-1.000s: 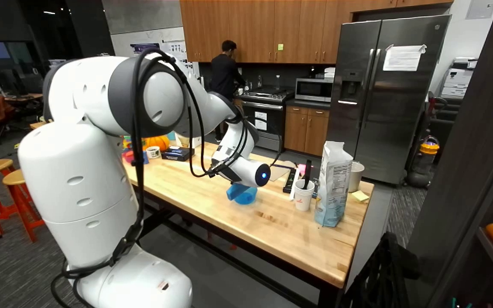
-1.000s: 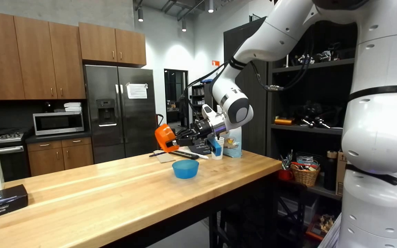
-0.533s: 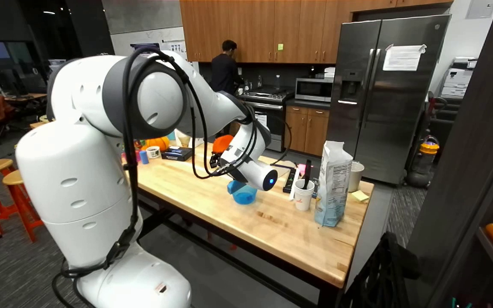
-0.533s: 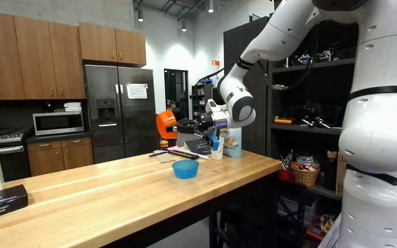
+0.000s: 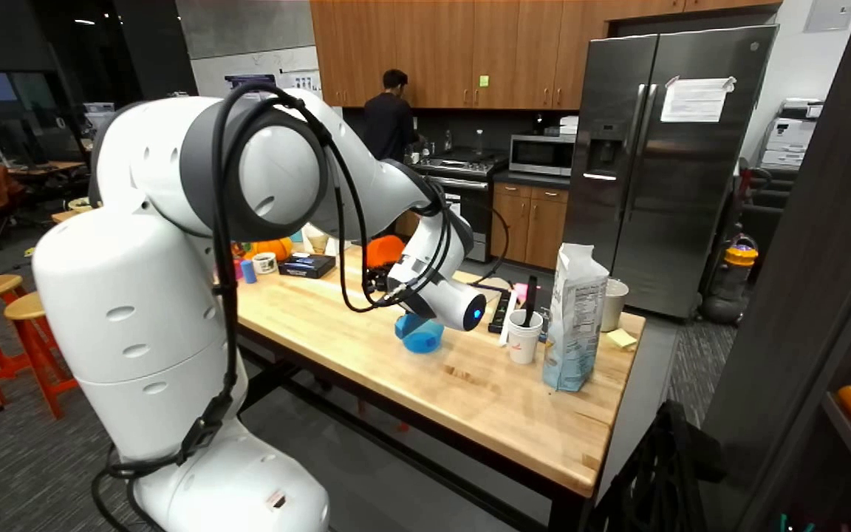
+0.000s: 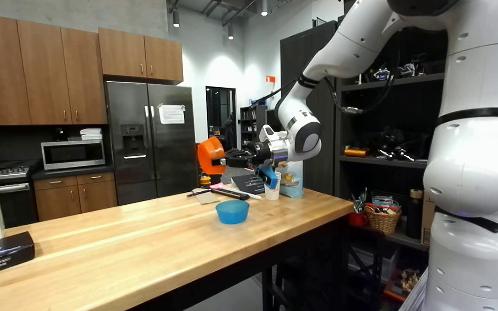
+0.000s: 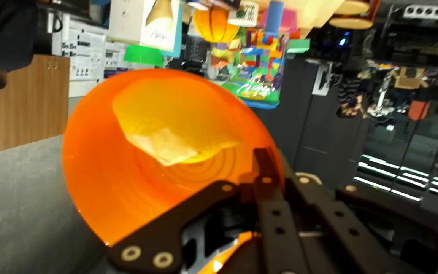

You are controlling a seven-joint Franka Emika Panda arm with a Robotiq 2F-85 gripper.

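Note:
My gripper [image 7: 281, 163] is shut on the rim of an orange bowl [image 7: 127, 186], one finger inside the wall and one outside. A soft-looking yellow thing [image 7: 173, 114] lies inside the bowl; I cannot tell what it is. In both exterior views the orange bowl [image 6: 211, 155] [image 5: 385, 251] is held tipped on its side, well above the wooden table [image 6: 115, 242]. A blue bowl [image 6: 232, 212] stands upright on the table, lower than the gripper and apart from it. It shows partly behind the blue wrist part in an exterior view [image 5: 425, 340].
White paper cups [image 5: 523, 340] with a black handle in them stand near a tall bag [image 5: 577, 325] and a metal pot [image 5: 614, 304]. A power strip [image 6: 231, 194] lies behind the blue bowl. A black box [image 5: 307, 266] and a pumpkin [image 5: 272, 247] are at the far end.
The gripper has lifted the orange bowl and turned it further onto its side, mostly in the earlier half second. Since then it has shifted only slightly. The blue bowl has not moved.

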